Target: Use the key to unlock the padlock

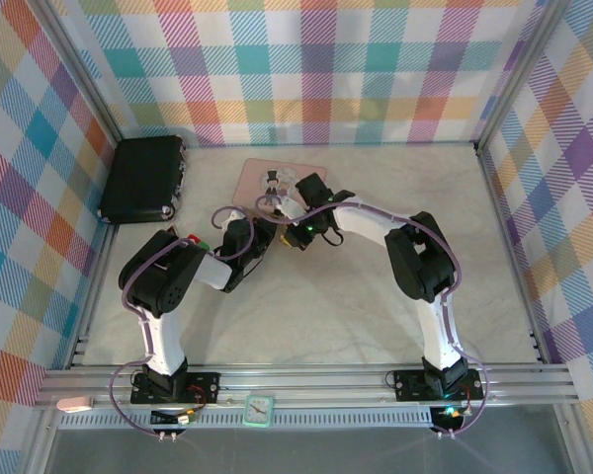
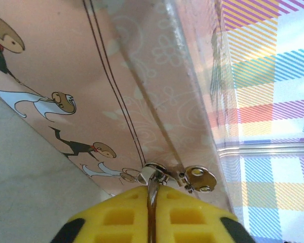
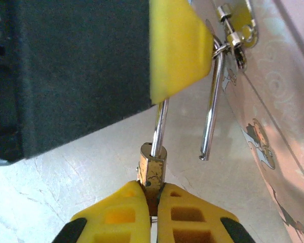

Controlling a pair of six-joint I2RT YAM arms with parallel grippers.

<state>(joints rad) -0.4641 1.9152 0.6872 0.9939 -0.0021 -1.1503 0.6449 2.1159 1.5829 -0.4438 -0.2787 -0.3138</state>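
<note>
Tabletop (image 1: 326, 331) carries the pink tin (image 2: 55, 66), and both arms meet at its near edge.

Left pincer (image 2: 152, 195): pads together, clamped on the top of the shackle (image 3: 211, 101), right against the tin's side.

Right pincer (image 3: 153, 191): pads together, clamped on the brass body of the padlock (image 3: 152, 164), held off the tabletop below the left one.

Padlock state: one shackle leg sits in the body. The other hangs free beside it, tip clear of the body. The bend is threaded through the tin's hasp (image 3: 234, 36).

My read: the lock is open, so you're at the tail end of the job, with the shackle popped but hooked in the hasp.

Key: can't tell if it's in the keyhole, because the right pads bury that end.

Next move, as I judge it: keep the body grip firm and don't push the body upward, or the free leg could re-seat. If you unhook it, swing the free leg clear and draw the bend out along the hasp loop. The metal is thin and slick, so expect slip.
</note>
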